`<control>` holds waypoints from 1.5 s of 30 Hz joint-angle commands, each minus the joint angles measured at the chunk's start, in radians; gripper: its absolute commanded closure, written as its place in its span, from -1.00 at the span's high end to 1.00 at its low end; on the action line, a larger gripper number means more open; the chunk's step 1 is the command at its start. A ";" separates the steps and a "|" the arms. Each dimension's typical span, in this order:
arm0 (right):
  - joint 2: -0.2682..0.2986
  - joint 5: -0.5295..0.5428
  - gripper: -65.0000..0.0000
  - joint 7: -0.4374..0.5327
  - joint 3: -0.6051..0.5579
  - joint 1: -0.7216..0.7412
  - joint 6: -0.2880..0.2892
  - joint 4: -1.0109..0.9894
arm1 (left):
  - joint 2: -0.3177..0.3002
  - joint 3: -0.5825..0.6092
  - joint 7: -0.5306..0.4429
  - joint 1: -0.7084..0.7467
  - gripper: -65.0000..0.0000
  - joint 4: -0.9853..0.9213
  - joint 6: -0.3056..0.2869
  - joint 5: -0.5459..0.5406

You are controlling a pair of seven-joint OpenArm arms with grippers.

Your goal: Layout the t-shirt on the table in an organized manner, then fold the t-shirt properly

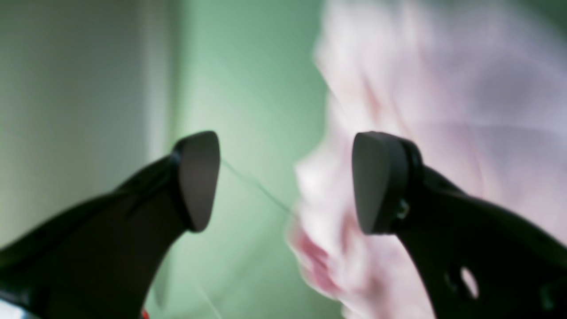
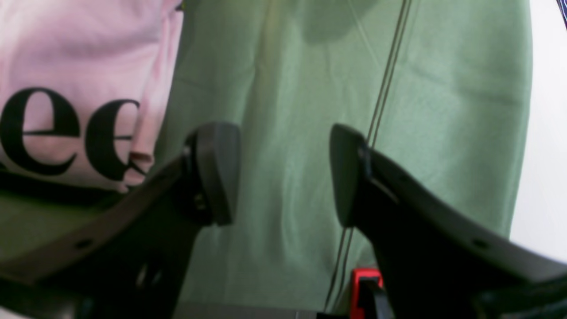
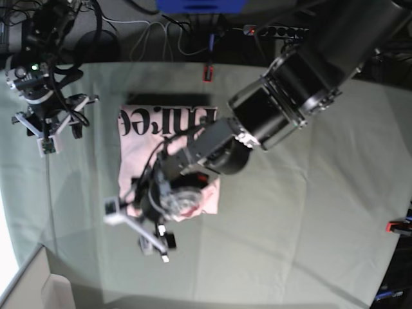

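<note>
A wide table (image 3: 309,212) draped in creased grey-green cloth fills the base view, and on it, left of centre, lies the pale pink cotton t-shirt (image 3: 138,145) with big black serif lettering, folded into a rough rectangle, the printed band along its far edge. The near edge is less tidy: a rumpled lobe of pink bulges out under the wrist of the big dark arm that reaches across from the top right.

That arm carries the left gripper (image 1: 285,181), whose two dark pads stand well apart with nothing between them. In its wrist view the blurred pink cloth sits just beyond the right-hand pad, and whether it brushes that pad cannot be told. A thin dark line in the table cloth crosses the gap toward the shirt. If the shirt is hooked on a pad, pulling the arm away may drag the loose near edge and undo the fold.

The bulk of the arm hangs low over the shirt. A sideways retreat may sweep the top layer askew, so lifting clear looks safer.

The right gripper (image 2: 283,173) hovers over bare cloth at the table's left side, jaws likewise spread and empty, the shirt's lettered edge just to one side. A stitched seam (image 2: 381,102) runs down the cloth beneath it toward a small red clamp (image 2: 365,283); a low reach here may snag the clamp.
</note>
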 commanded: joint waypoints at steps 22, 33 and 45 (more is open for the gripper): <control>-0.087 0.012 -1.00 0.018 0.284 -0.248 0.003 0.073 | -0.140 -1.212 0.000 0.930 0.37 0.855 0.010 -0.189; -0.087 0.010 -1.00 0.018 0.258 -0.314 0.003 -0.118 | -0.145 -1.478 0.000 1.231 -0.68 0.757 0.009 -0.476; -0.087 0.008 -1.00 0.063 0.107 -0.292 0.003 -0.540 | -0.286 -1.188 -0.021 1.093 -0.99 0.131 0.009 -0.476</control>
